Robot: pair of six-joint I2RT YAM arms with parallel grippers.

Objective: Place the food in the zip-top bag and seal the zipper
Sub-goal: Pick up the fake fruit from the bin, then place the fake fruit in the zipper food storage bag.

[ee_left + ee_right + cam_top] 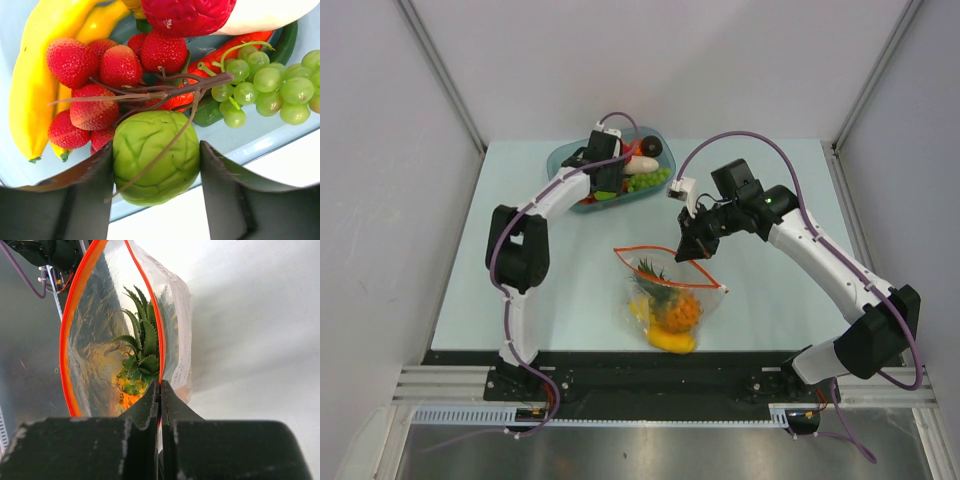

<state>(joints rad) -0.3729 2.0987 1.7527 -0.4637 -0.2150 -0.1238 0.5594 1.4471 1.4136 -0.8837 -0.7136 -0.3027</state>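
The zip-top bag point(672, 292) lies on the table point(520, 250) at its middle, closer to the near edge than to the far one, with its mouth turned toward the far edge. Its red-orange zipper point(64, 340) gapes in a wide loop. Inside the bag are a small pineapple point(678, 310), its green leaves pointing at the mouth, and a yellow mango-like piece point(672, 343) at the bottom.

The right gripper point(160, 385) is clenched on one side of the zipper, with the strip pinched between its fingertips and that edge lifted off the table.

Near the far edge, left of centre, sits the teal tray point(560, 160). The left gripper point(156, 150) reaches into it, its jaws pressing on both flanks of a green cabbage-like piece point(155, 165) at the tray's rim. Just beyond that piece lie strawberries point(95, 85) on a brown stem, green grapes point(270, 80) and a banana point(35, 85).
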